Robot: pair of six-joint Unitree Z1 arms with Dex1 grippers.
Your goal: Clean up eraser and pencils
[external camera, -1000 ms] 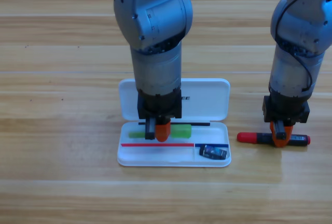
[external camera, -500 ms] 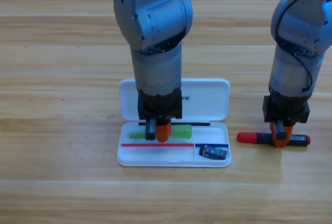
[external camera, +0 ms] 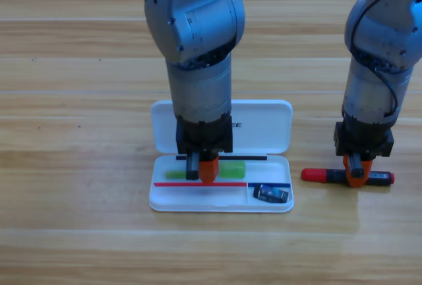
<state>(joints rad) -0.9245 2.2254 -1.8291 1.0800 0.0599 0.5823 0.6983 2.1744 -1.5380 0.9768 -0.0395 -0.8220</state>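
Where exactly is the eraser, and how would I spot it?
Find the open white case in the middle of the table. In its lower tray, look at the small compartment at the right end: the eraser lies there. It is a short black block with bluish marks, far shorter than the green stick under the left gripper.

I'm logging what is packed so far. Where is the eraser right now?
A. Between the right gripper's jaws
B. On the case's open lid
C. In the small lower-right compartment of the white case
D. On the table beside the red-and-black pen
C: the eraser lies in the lower-right compartment of the white case.
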